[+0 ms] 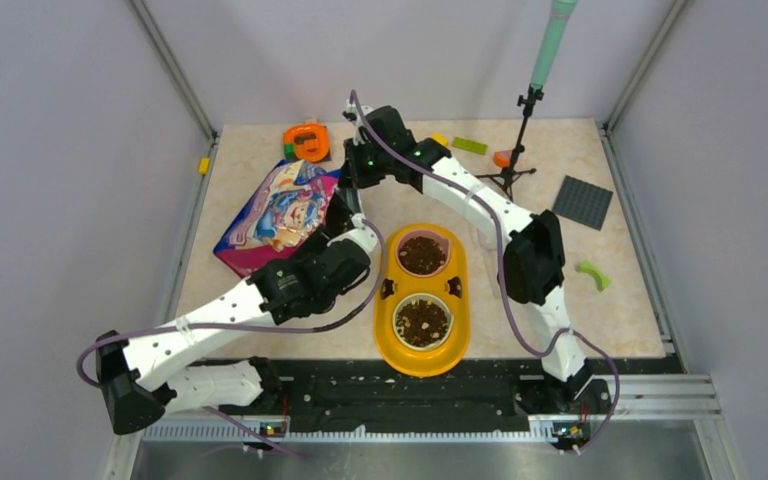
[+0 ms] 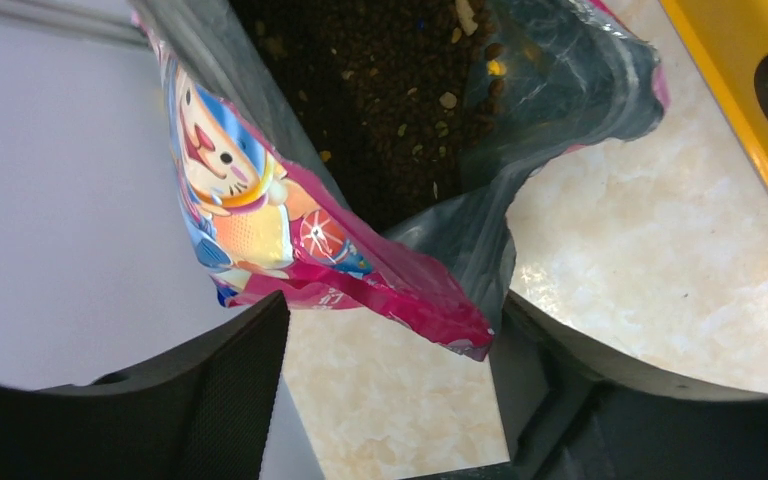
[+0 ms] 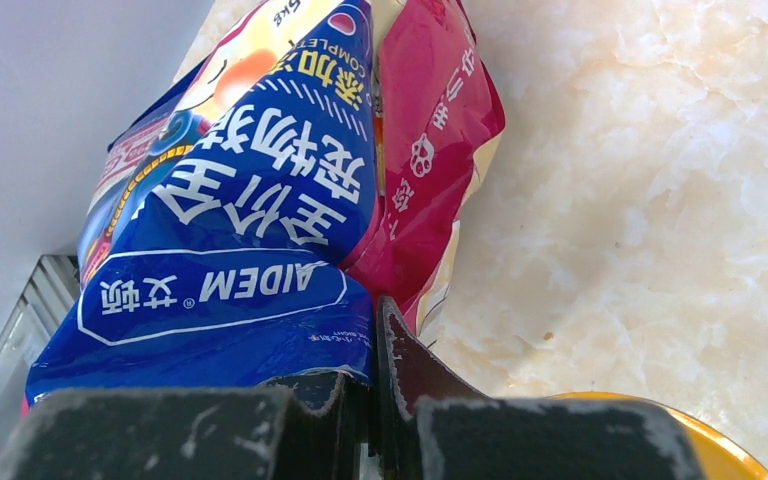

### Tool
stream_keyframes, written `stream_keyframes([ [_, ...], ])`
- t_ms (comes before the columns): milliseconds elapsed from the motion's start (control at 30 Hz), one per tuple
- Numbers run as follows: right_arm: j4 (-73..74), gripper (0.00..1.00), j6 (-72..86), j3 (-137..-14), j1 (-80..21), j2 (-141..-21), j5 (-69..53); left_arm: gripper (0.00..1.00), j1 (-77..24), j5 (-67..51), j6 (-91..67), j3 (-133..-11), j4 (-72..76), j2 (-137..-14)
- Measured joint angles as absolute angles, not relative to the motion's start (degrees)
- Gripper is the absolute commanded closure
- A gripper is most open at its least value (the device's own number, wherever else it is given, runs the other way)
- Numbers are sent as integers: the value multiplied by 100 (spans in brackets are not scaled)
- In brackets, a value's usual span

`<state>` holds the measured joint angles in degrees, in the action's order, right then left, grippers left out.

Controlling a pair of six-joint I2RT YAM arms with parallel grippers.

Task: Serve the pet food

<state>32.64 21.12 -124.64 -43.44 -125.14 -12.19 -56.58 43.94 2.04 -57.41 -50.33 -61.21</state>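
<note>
The glossy magenta-and-blue cat food bag point(image 1: 272, 213) lies on the left of the table, its open mouth towards the feeder. In the left wrist view, dark brown kibble point(image 2: 380, 90) fills the open bag point(image 2: 260, 210). My left gripper point(image 2: 392, 312) is open, and the bag's magenta lip hangs just ahead of its fingertips; it shows in the top view point(image 1: 345, 218) at the bag's right edge. My right gripper point(image 3: 372, 325) is shut on the bag's blue corner point(image 3: 230, 250), at the bag's far right corner in the top view point(image 1: 352, 176). Both bowls of the yellow feeder point(image 1: 390, 262) hold kibble point(image 1: 422, 254).
An orange toy point(image 1: 307, 141), a green brick point(image 1: 468, 146), a black tripod stand point(image 1: 518, 150), a grey baseplate point(image 1: 582, 202) and a green curved piece point(image 1: 592, 274) lie around the back and right. A yellow brick point(image 1: 203, 166) sits at the left edge.
</note>
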Motion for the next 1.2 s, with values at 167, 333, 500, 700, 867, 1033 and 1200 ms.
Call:
stream_keyframes([
  [167,3173,100,2217,-12462,-4283,-12516,-1361,100,-5708,4906,-211,-5612,-4705,-6381],
  [333,3041,100,2268,-12457,-4272,-12516,-1431,100,-5655,5170,-145,-5537,-4414,-6254],
  [500,2860,100,2255,-12470,-4206,-12501,-1590,100,-5240,4982,47,-5605,-4329,-5349],
  [700,2980,100,2163,-13058,-4176,-12475,-1767,100,-4429,4755,325,-6038,-4025,-4525],
  [867,3334,100,2095,-13098,-4051,-12116,-1789,100,-4018,4672,340,-6156,-3811,-4086],
  [1033,3774,73,1940,-13072,-3791,-11920,-1839,100,-4027,4287,471,-6335,-3804,-4053],
  [1200,3472,4,1697,-12639,-3404,-11605,-2427,100,-4029,3913,473,-6335,-3903,-3979],
])
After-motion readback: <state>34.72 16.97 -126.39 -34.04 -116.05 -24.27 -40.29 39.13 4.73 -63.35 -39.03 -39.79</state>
